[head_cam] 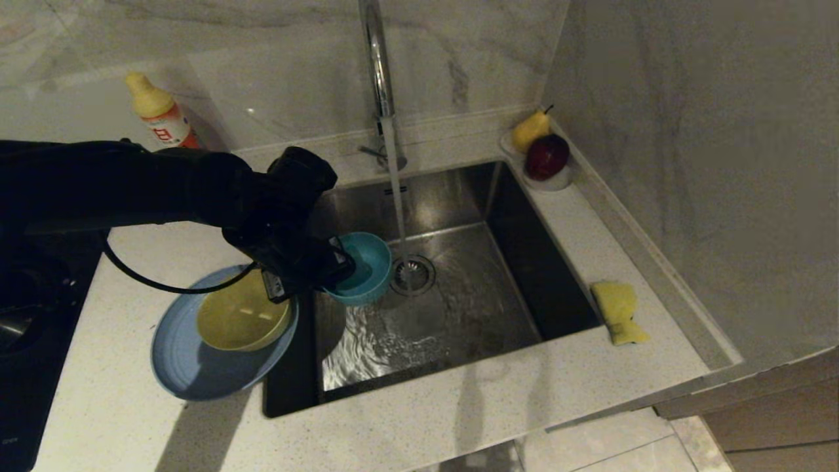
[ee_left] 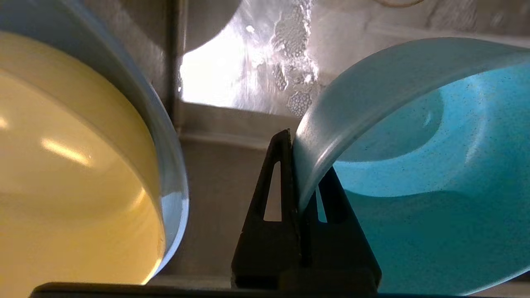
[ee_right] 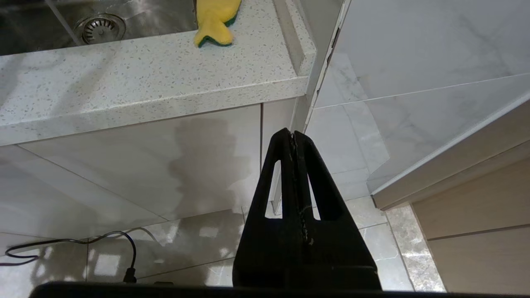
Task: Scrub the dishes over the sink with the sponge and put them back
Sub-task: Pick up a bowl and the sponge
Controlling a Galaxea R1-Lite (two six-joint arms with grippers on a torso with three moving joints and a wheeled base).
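The teal bowl (head_cam: 364, 267) is pinched by its thin rim in the left gripper (ee_left: 295, 165) over the sink (head_cam: 459, 308); wetted by faucet water (head_cam: 395, 190), it could slip. The right gripper (ee_right: 295, 142) is parked with jaws together.

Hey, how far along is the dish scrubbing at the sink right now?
Early. Done: the teal bowl is lifted off the stack. In hand: the left gripper pinches its rim, holding it over the sink near the running water. Left: the sponge lies untouched on the counter, the right gripper hangs shut below the counter edge, and the yellow bowl sits on the blue plate.
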